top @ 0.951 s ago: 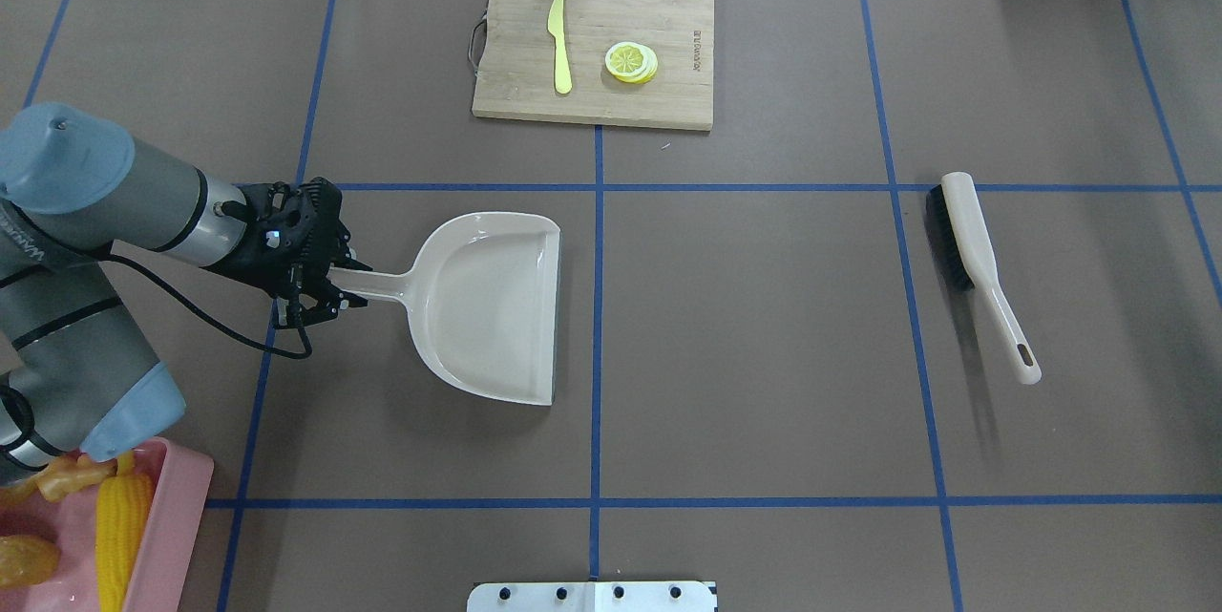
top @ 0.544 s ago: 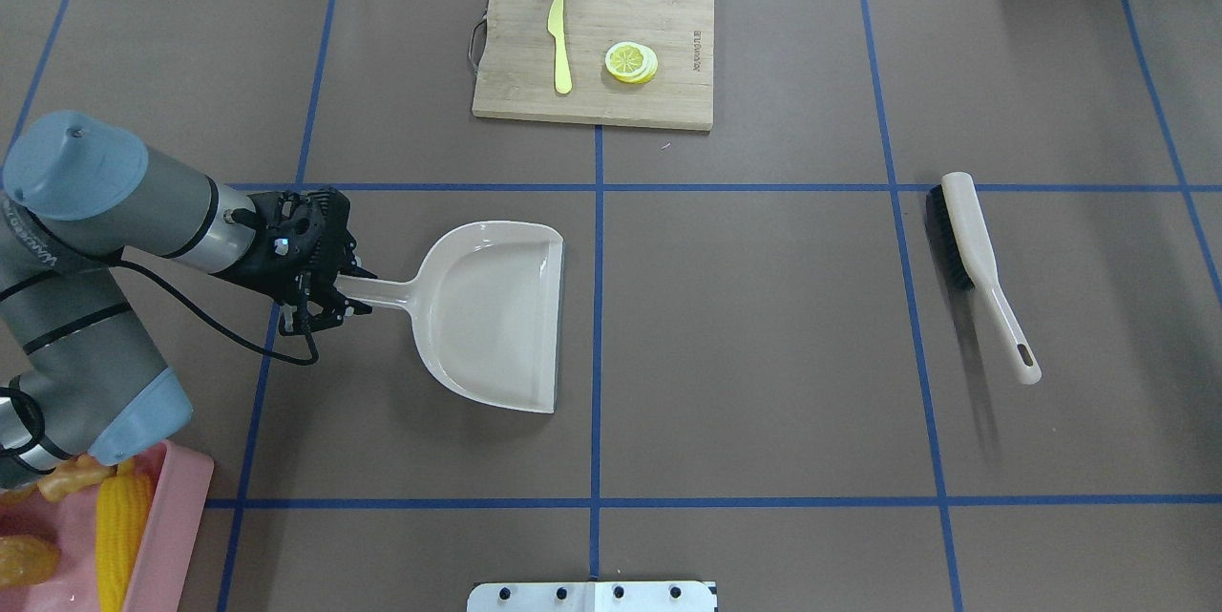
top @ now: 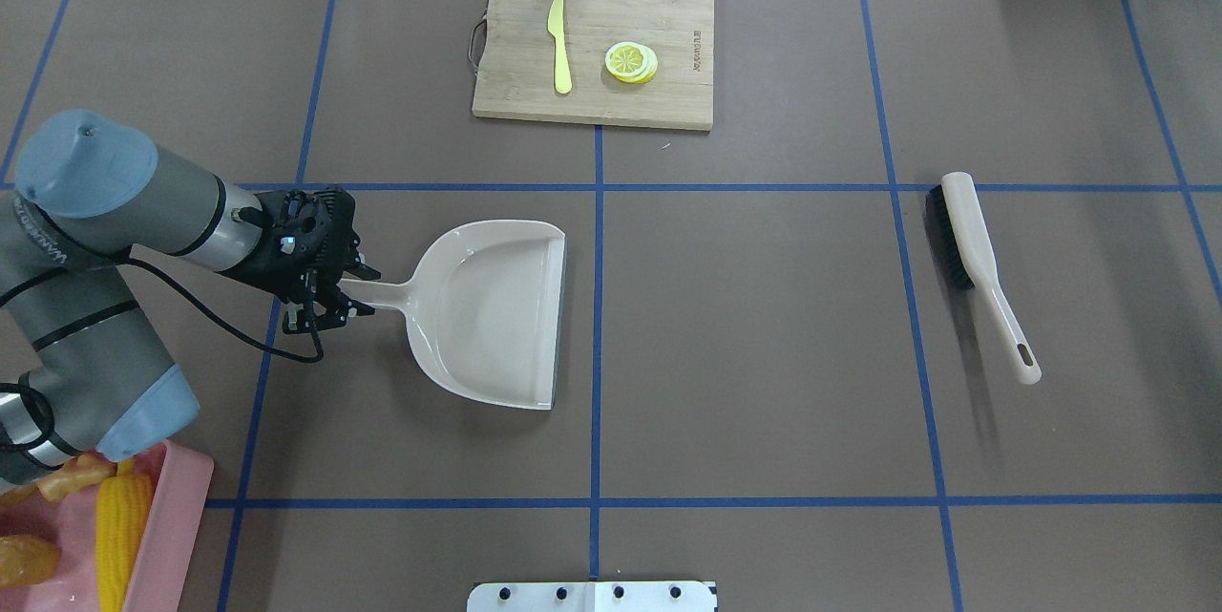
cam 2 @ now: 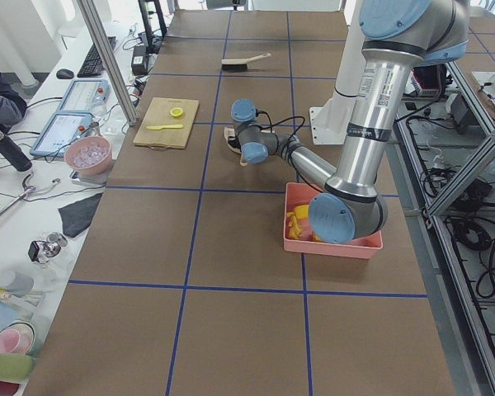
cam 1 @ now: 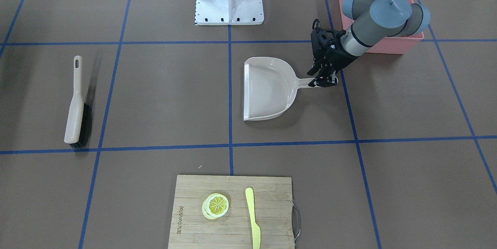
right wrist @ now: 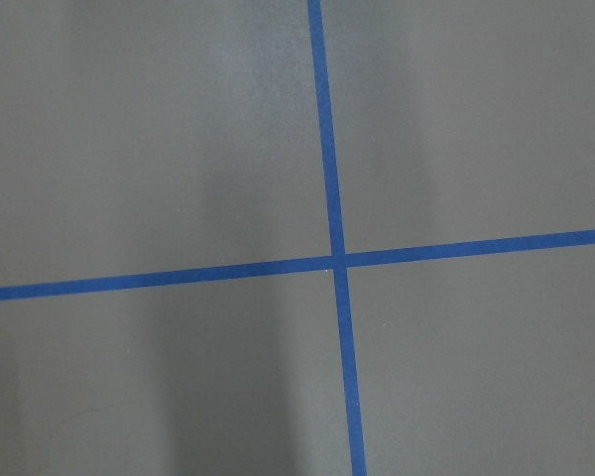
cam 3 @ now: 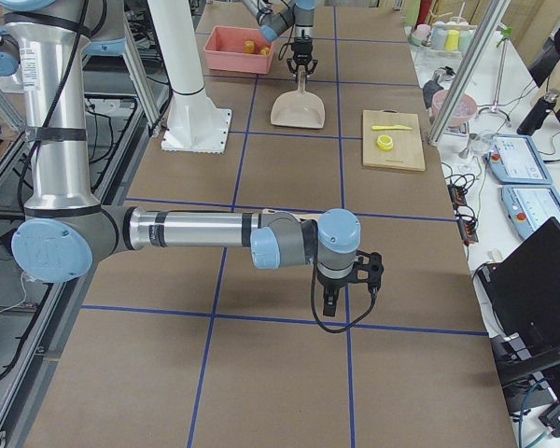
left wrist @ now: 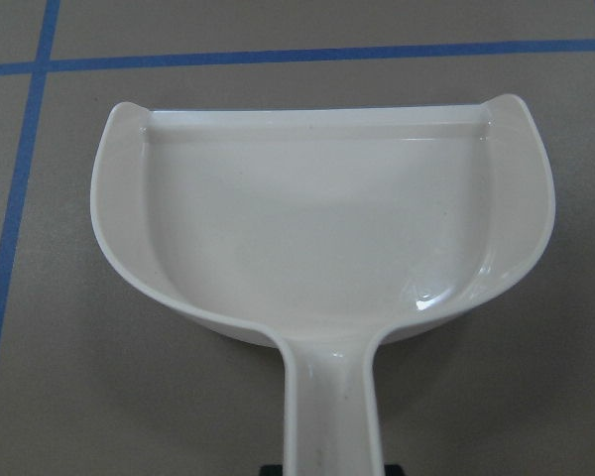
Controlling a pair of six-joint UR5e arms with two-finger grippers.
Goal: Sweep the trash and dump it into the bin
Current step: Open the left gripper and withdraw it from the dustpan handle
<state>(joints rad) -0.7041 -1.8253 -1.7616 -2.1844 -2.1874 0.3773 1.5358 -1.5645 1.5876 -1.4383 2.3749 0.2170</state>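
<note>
Left hand [top: 355, 291] is clamped on the very end of the dustpan [top: 492, 306] handle, one finger on each side. The pan sits out near the middle of the worktop [top: 764, 354] with its open lip facing the centre tape line. The wrist cam shows the pan totally empty.

The trash is all in the pink bin [top: 172, 507] at the robot's near left corner: corn cob [top: 119, 536] lying along the wall, potato [top: 21, 562] beside it, ginger root [top: 67, 478] tucked half under the arm's elbow. So I'd call the dumping part done.

Handling guess: these look like light, hard plastic toys. The corn and potato are rounded, so they'd probably roll on a glossy pan if it's tilted carelessly, while the knobbly ginger should stay put better. The pan itself looks stiff, light and slick. Holding it at the handle tip gives lots of reach but not much twist control; gripping closer to the scoop would be steadier.

The brush [top: 969, 244] lies well off to the other side, untouched. Right hand [cam 3: 350, 280] only shows in the side cam, hovering over bare worktop, and it's wide open.
</note>
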